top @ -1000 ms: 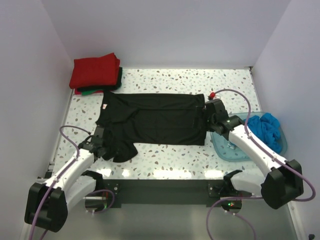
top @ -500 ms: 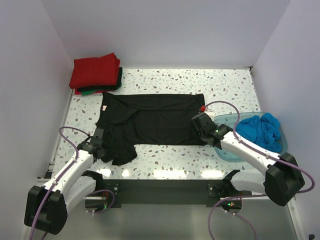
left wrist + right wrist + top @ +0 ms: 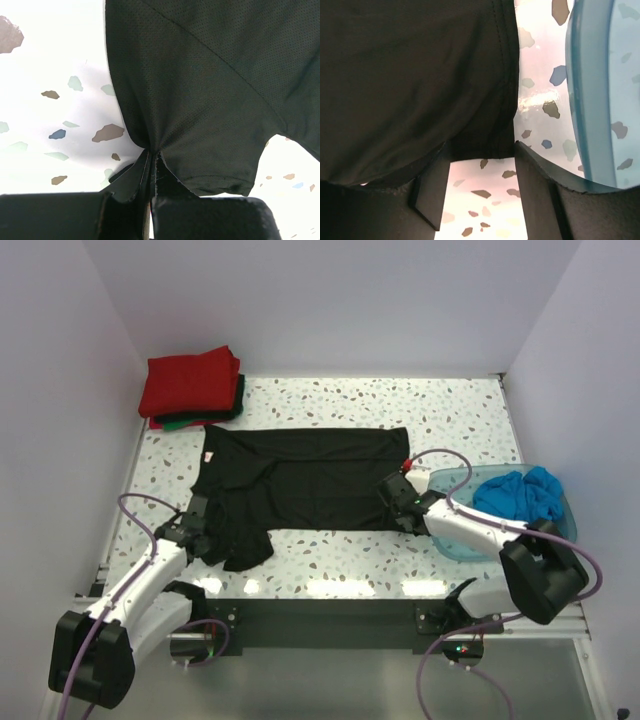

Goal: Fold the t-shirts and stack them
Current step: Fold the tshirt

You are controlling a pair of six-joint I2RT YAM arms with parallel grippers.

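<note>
A black t-shirt (image 3: 300,480) lies spread flat across the middle of the table. My left gripper (image 3: 205,540) is shut on its near left sleeve; in the left wrist view the fabric (image 3: 200,90) bunches into the closed jaws (image 3: 150,165). My right gripper (image 3: 398,502) is open at the shirt's near right hem corner; in the right wrist view the hem (image 3: 485,135) lies just at the tips of the spread fingers (image 3: 480,170), not pinched. A folded red shirt (image 3: 190,382) tops a stack with a green one (image 3: 180,423) at the back left. A bright blue shirt (image 3: 525,495) lies crumpled in the tub.
A translucent blue plastic tub (image 3: 460,545) stands at the right edge, right beside my right arm; its rim shows in the right wrist view (image 3: 580,100). White walls enclose the table at the back and both sides.
My right gripper has moved toward the near side, from the shirt's right edge down to its near right hem corner. The left gripper has stayed on the sleeve.
</note>
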